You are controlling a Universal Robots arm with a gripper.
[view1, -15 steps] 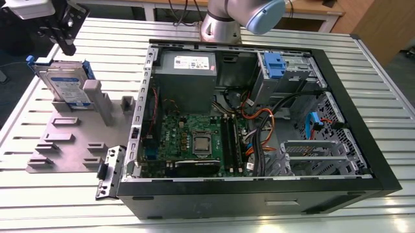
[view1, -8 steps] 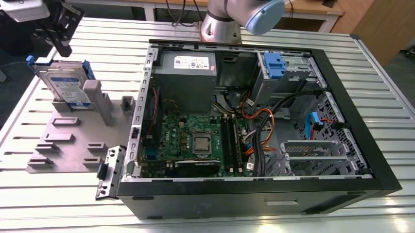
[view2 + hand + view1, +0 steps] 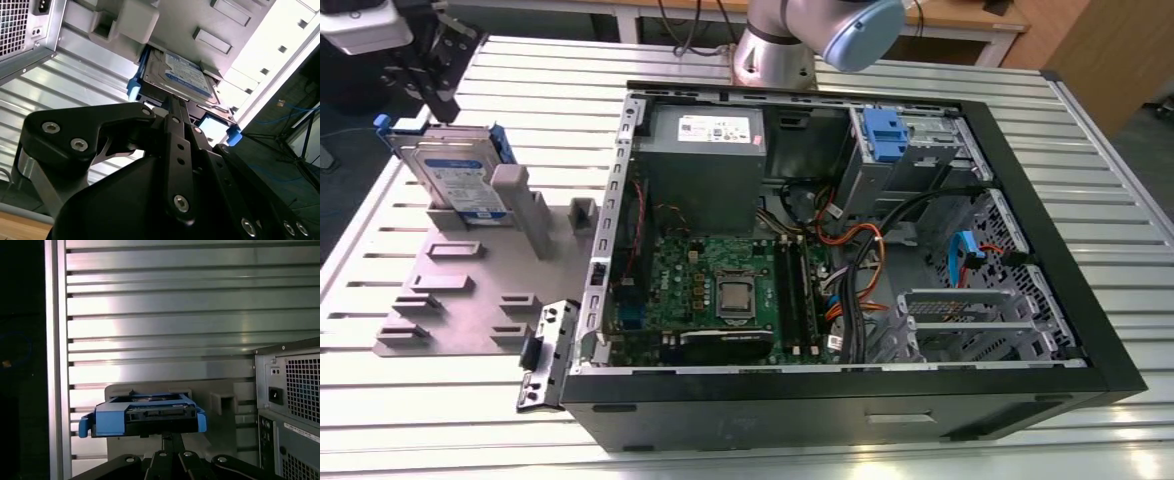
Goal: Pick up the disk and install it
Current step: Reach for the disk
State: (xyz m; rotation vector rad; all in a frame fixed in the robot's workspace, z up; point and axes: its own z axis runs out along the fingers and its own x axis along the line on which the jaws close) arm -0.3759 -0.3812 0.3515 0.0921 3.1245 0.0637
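Second wrist view: the end effector [image 3: 170, 103] sits directly at the near edge of the disk [image 3: 176, 75], touching it or just short of it. The end effector is shut, not clamped on the disk.

The disk lies straight ahead of the end effector, on its approach line. In the first wrist view the near edge of the disk [image 3: 145, 421] is the short connector end, set in the blue frame and presented squarely to the end effector [image 3: 167, 438]. The long axis of the disk therefore runs away from the end effector, in line with the approach.

In the exterior view the disk [image 3: 454, 172] stands on its short end, close to upright, in a slot of the grey holder plate [image 3: 467, 290]. The connector end points up toward the end effector [image 3: 440, 105] above it. The labelled face is turned toward the exterior camera.

The holder plate rests on the bench [image 3: 1067, 180], at the exterior view's left. Farther on, at the exterior view's right of the holder, the open computer case [image 3: 854, 400] lies on its side, just beside the plate.
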